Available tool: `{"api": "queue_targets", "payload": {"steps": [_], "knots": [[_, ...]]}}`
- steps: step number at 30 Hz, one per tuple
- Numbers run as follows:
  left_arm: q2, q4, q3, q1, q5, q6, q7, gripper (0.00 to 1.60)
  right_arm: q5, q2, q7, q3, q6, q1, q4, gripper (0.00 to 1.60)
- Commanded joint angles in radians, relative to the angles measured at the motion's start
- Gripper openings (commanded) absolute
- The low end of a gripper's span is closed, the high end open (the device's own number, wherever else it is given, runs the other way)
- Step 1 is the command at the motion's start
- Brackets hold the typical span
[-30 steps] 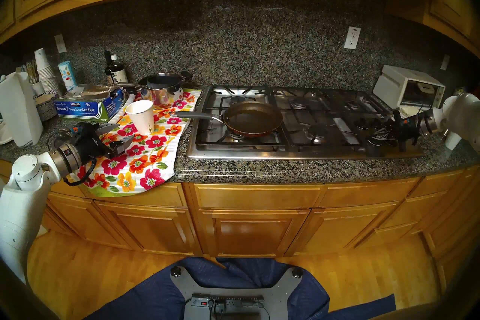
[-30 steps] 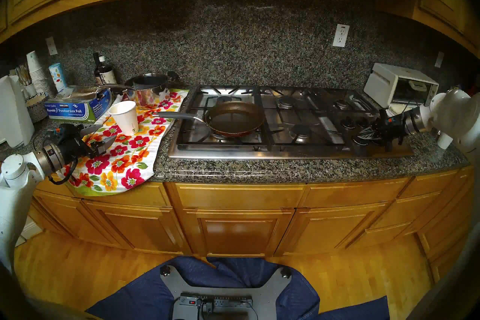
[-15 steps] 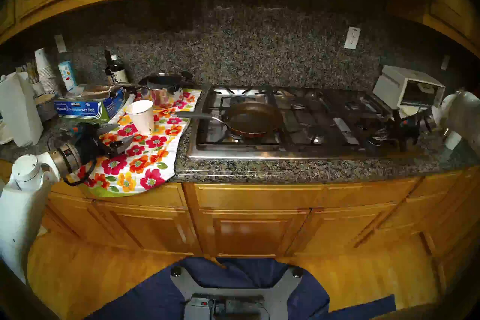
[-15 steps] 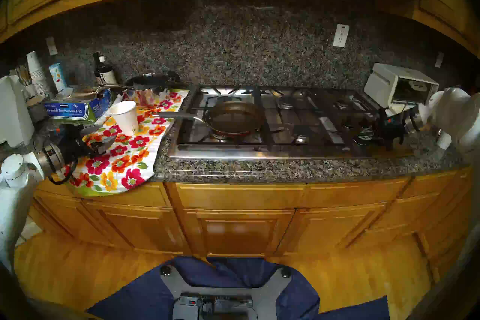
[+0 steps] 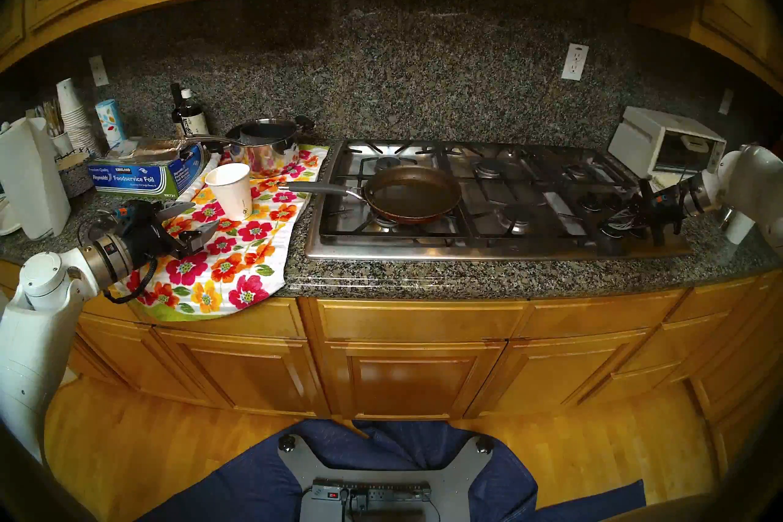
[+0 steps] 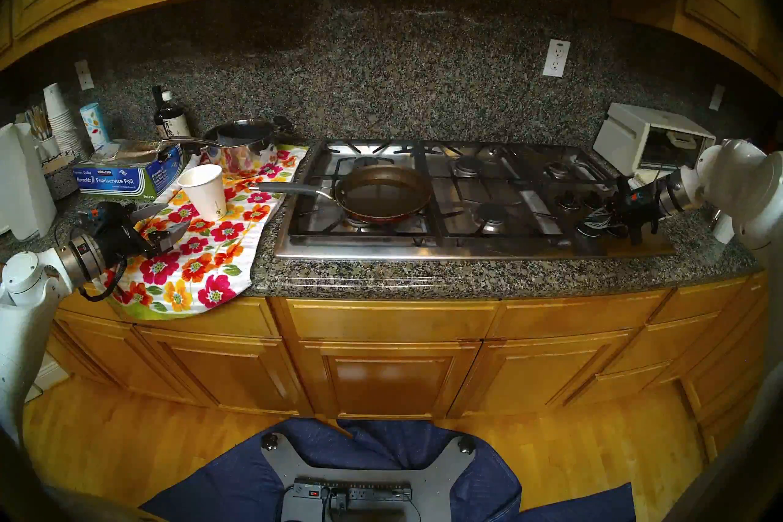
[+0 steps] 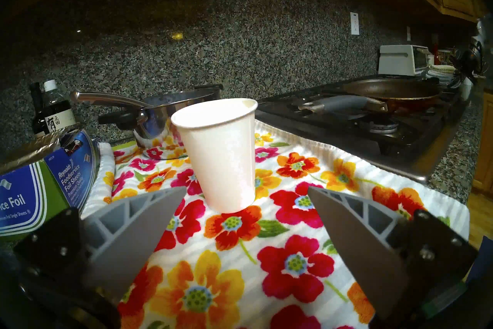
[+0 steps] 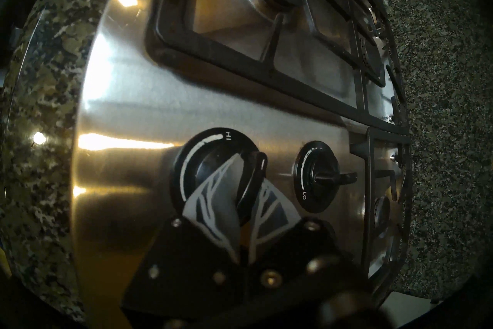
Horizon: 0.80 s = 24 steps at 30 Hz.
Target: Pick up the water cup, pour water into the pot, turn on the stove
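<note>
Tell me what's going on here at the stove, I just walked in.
A two-armed robot is working at the kitchen counter. Its right pincer is shut on a stove knob at the right end of the stove. Its left pincer is open and apart from the water cup, which stands upright on a flowered towel. The pan sits on the front left burner; no flame shows.
</note>
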Motion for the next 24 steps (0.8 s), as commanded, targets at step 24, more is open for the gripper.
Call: {"api": "queue_targets", "payload": {"steps": [24], "knots": [[0.01,-0.013,-0.019,-0.019,-0.006,-0.006,0.002,1.6,-0.126,0.042,-0.033,-0.042,0.014,-0.05,0.105,0.0]]}}
